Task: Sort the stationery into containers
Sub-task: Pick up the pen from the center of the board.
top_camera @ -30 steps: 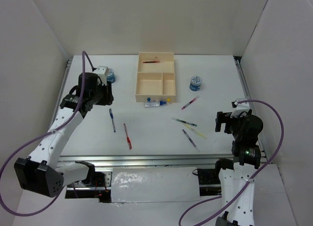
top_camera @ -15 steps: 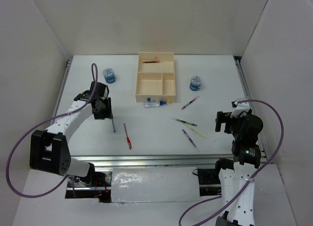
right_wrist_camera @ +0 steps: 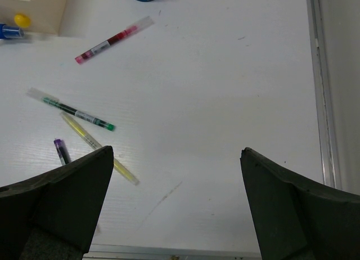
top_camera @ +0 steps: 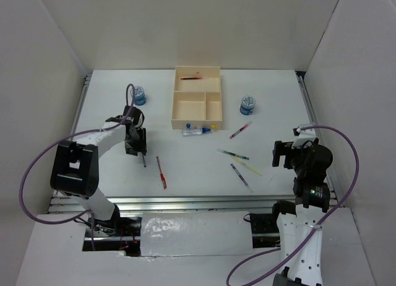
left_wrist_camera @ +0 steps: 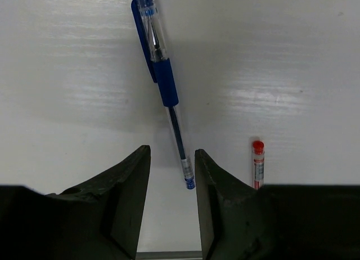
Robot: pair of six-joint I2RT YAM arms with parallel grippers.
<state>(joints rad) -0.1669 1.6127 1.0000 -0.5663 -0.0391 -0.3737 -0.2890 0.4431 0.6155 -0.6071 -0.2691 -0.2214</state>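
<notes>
A blue pen point(top_camera: 142, 152) lies on the white table left of centre, and it also shows in the left wrist view point(left_wrist_camera: 160, 68). My left gripper point(top_camera: 137, 143) point(left_wrist_camera: 171, 153) hangs low over it, open with a narrow gap, and the pen's tip lies between the jaws. A red pen point(top_camera: 161, 173) point(left_wrist_camera: 257, 164) lies just to its right. The cream tray point(top_camera: 197, 68) stands at the back centre with a red pen point(top_camera: 190, 78) in its long section. My right gripper point(top_camera: 282, 155) point(right_wrist_camera: 175, 153) is wide open and empty at the right.
Blue-and-white cylinders stand left point(top_camera: 140, 97) and right point(top_camera: 248, 104) of the tray. A clear bottle point(top_camera: 197, 131) lies at the tray's front edge. A pink marker point(right_wrist_camera: 112, 40), green pen point(right_wrist_camera: 73, 111), yellow pen point(right_wrist_camera: 98, 148) and purple pen point(right_wrist_camera: 61, 151) lie centre right.
My left arm has swung from beside the back-left cylinder forward and down onto the blue pen. The right arm has not moved.
</notes>
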